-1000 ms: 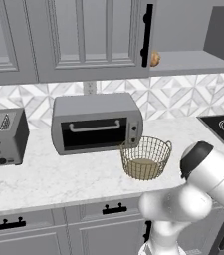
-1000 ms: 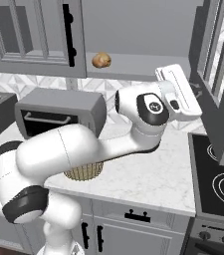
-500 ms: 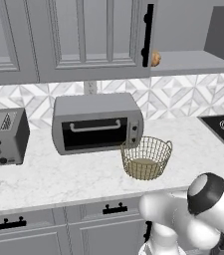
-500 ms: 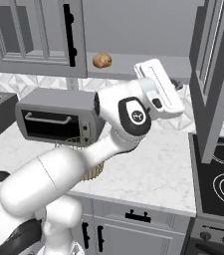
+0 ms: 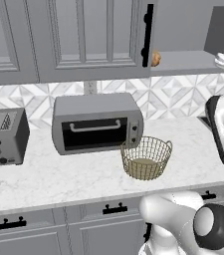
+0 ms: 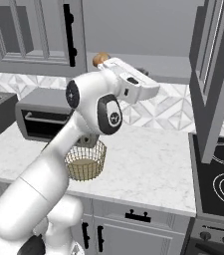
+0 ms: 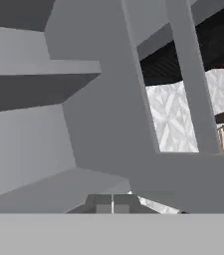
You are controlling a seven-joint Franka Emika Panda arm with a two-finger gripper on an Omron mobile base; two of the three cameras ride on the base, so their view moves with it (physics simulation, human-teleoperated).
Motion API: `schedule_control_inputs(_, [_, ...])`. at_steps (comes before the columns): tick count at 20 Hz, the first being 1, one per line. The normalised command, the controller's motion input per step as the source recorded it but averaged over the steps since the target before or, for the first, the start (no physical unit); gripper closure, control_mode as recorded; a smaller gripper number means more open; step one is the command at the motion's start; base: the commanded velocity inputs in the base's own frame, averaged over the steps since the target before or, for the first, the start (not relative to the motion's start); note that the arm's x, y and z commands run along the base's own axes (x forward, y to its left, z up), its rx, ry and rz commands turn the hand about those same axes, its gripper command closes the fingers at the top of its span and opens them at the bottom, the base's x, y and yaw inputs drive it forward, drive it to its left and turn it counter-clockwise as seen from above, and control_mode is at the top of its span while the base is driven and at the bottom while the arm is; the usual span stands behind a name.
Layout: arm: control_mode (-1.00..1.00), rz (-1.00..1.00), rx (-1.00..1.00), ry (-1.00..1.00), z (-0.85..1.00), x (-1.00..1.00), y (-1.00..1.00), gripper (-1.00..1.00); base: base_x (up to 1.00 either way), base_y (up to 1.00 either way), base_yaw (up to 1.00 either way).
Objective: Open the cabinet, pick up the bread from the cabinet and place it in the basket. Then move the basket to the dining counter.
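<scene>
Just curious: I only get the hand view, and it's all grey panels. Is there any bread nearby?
Observer: Yes. The bread lies on the open cabinet's shelf.
Operator: Is the claw touching it?
Observer: No. In the right base view the shut claw is up at shelf height, to the right of the bread and apart from it.
Operator: Where is the basket?
Observer: The basket stands empty on the counter, below the shelf and beside the toaster oven.
</scene>
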Motion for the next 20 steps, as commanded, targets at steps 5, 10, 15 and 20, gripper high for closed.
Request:
schedule_control_inputs(5, [-1.0, 0.35, 0.1, 0.45, 0.5, -0.3, 0.48, 1.0, 0.0, 0.0, 0.0])
schedule_control_inputs(10, [-1.0, 0.19, 0.1, 0.21, 0.2, -0.3, 0.62, 1.0, 0.0, 0.0, 0.0])
schedule_control_inputs(15, [-1.0, 0.05, -0.03, 0.0, 0.0, -0.03, 0.91, 1.0, 0.0, 0.0, 0.0])
schedule_control_inputs(20, [-1.0, 0.0, -0.06, 0.04, 0.0, 0.3, 0.79, -1.0, 0.0, 0.0, 0.0])
